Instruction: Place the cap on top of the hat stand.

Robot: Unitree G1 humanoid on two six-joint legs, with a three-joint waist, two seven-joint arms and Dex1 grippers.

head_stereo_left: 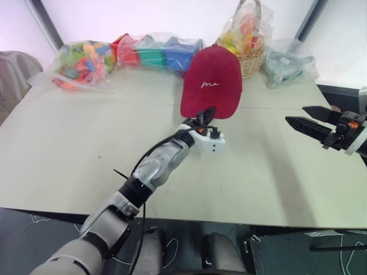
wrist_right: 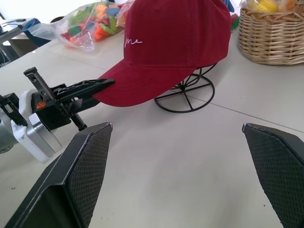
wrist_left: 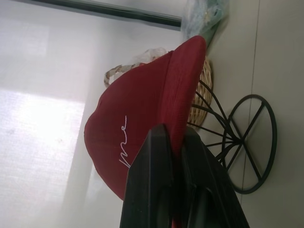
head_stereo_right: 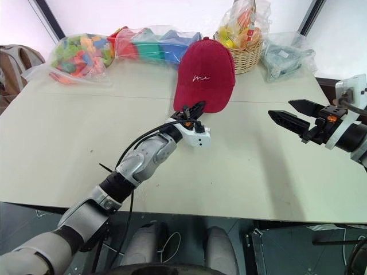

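Note:
The dark red cap (wrist_right: 171, 42), with white cursive stitching on its front, sits over the black wire hat stand (wrist_right: 185, 97) near the middle back of the table. Its crown hides the stand's upper loops. Only the lower wires and round base (wrist_left: 249, 142) show beneath it. My left gripper (head_stereo_left: 205, 114) reaches in from the front and is shut on the cap's brim, as the left wrist view shows with the brim's edge between the fingers (wrist_left: 152, 156). My right gripper (head_stereo_left: 296, 114) hangs open over the table's right side, well apart from the cap.
A wicker basket (head_stereo_left: 250, 62) of bagged toys stands right behind the cap. Clear bags of coloured blocks (head_stereo_left: 86, 60) lie along the back left, and a bag of pale teal items (head_stereo_left: 287, 63) lies at the back right. The pale table (head_stereo_left: 69, 143) has a near edge below my arms.

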